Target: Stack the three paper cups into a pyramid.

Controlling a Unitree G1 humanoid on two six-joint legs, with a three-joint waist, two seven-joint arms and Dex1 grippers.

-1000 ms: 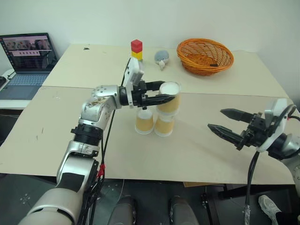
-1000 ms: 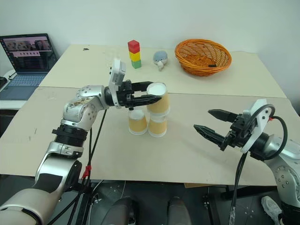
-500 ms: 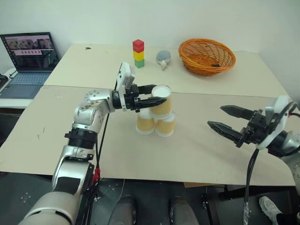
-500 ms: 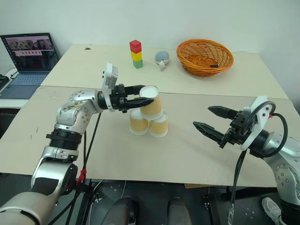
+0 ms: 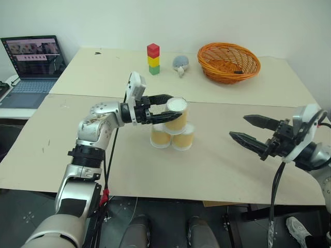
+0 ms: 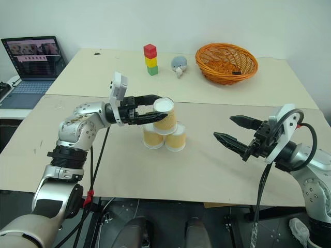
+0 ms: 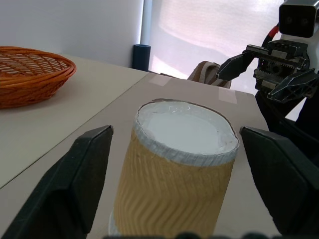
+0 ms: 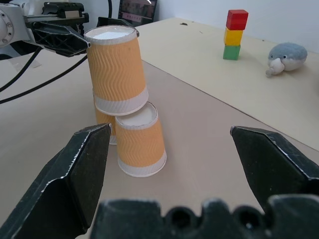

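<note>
At frame centre, the top cup (image 5: 176,114) sits on two base cups (image 5: 171,137), the left gripper (image 5: 172,107) spread apart around it; judged best withdrawn straight sideways without brushing; right gripper (image 5: 244,129) open, lower right.

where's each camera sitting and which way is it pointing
Head stereo pair: looks forward and down over the table; both arms show, left gripper at the top cup, right gripper apart.
Left wrist: looks along its open jaws at the top cup, the right gripper beyond.
Right wrist: looks between its open jaws at the cups.
Shared: all show the top cup.
</note>
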